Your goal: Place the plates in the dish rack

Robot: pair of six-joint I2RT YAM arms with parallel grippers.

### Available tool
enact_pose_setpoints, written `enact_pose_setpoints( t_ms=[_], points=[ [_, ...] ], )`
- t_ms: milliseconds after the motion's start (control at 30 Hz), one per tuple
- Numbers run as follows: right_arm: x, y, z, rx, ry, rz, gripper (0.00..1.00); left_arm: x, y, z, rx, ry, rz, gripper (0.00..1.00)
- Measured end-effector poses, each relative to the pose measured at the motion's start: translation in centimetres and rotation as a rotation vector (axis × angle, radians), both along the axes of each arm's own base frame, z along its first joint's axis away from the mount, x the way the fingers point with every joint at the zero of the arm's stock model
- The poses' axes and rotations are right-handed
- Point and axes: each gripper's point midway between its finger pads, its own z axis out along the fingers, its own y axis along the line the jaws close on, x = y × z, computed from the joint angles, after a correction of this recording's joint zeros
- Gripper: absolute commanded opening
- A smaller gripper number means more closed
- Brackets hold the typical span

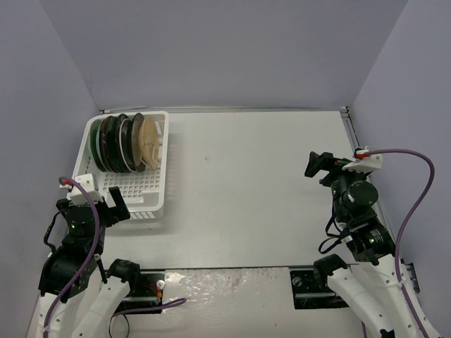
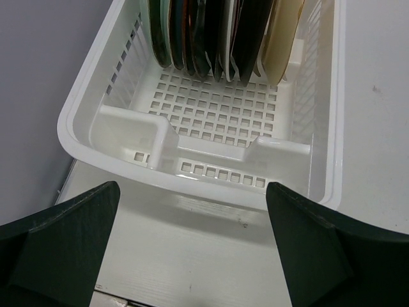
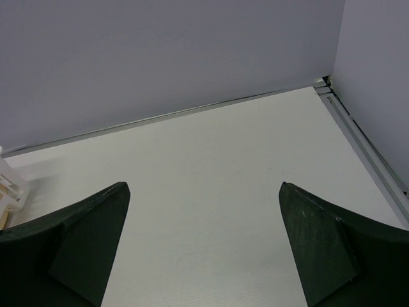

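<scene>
With all visible plates [image 1: 125, 143] standing on edge at far end of dish rack [image 1: 134, 189], and left gripper [image 2: 190, 192] and right gripper [image 3: 203, 192] both spread wide and empty, treat loading as apparently finished; confirm plate count before retracting.

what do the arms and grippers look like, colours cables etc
The left arm and right arm match: white lower links, black joints and wrists, a purple cable looping off a white, red-tipped plug. The left gripper and right gripper have dark wedge fingers.
</scene>
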Motion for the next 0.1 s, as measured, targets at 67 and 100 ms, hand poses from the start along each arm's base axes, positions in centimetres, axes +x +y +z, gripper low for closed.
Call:
enact_pose_setpoints(
  t_ms=[67, 100],
  points=[
    [0.04, 0.01, -0.06, -0.001, 0.002, 0.0, 1.0, 0.07, -0.03, -0.05, -0.001, -0.001, 0.0, 0.97],
    [0.07, 0.02, -0.1, -0.001, 0.003, 0.0, 1.0, 0.12, -0.06, -0.11, -0.002, -0.001, -0.001, 0.97]
  ],
)
